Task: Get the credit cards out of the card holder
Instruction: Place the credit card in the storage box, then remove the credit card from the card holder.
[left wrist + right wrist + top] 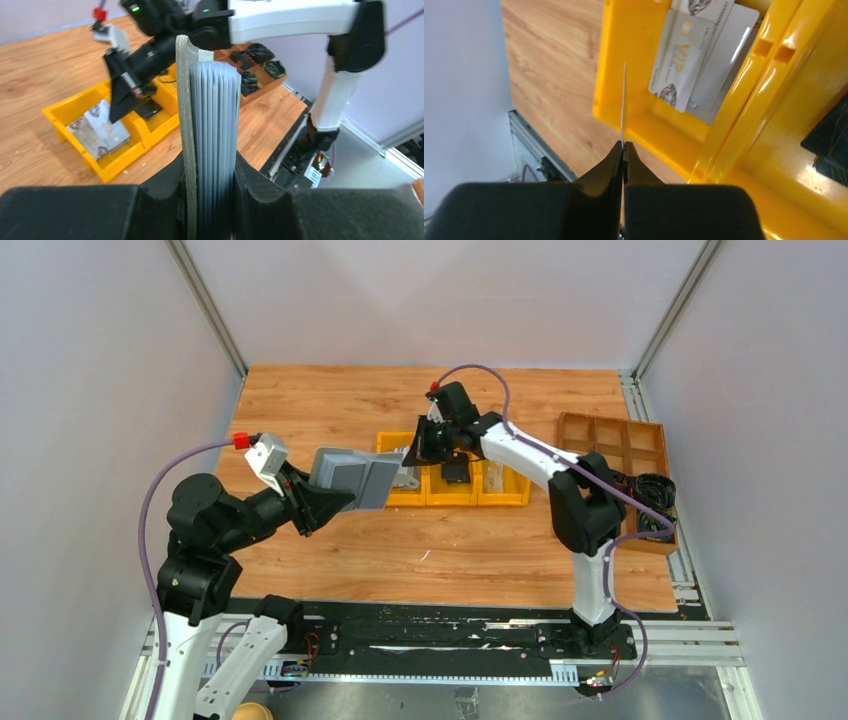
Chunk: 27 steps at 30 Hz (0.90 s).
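My left gripper (pixel 330 502) (pixel 210 172) is shut on the grey card holder (pixel 350 478) (pixel 212 130) and holds it above the table, left of the yellow tray. The holder stands edge-on, its pleated pockets fanned beside the outer flap. My right gripper (pixel 425 448) (pixel 623 146) is shut on one thin pale credit card (pixel 624 100), seen edge-on, over the near left corner of the yellow tray's left compartment. Several pale credit cards (pixel 684 55) (pixel 97 131) (pixel 405 480), one printed "VIP", lie in that compartment.
The yellow three-part bin tray (pixel 500 498) (pixel 644 120) (pixel 120 162) sits mid-table, with a black chunky object (pixel 456 471) in its middle compartment. A brown divided organiser (pixel 610 440) with black cables (pixel 652 490) stands at the right edge.
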Each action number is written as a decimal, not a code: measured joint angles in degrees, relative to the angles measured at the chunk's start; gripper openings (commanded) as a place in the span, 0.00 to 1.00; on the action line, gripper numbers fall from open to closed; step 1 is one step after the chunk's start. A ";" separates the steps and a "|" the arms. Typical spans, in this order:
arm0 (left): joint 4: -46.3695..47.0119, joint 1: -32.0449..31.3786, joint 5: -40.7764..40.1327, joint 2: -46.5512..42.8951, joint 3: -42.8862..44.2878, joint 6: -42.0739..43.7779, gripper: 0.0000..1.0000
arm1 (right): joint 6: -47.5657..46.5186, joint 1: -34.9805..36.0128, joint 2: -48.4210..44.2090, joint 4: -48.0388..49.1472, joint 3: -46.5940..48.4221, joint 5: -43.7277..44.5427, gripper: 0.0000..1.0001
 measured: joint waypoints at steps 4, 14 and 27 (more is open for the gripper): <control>0.85 0.00 3.96 -0.52 0.00 -0.90 0.00 | -0.55 1.46 5.95 -2.67 4.85 2.73 0.00; 4.94 0.00 12.48 -0.31 0.00 -5.14 0.00 | -1.68 3.41 14.53 -3.85 11.15 3.80 0.34; 5.18 0.00 14.86 -0.17 0.00 -5.14 0.00 | -8.02 3.56 -3.13 -9.29 10.73 4.52 0.79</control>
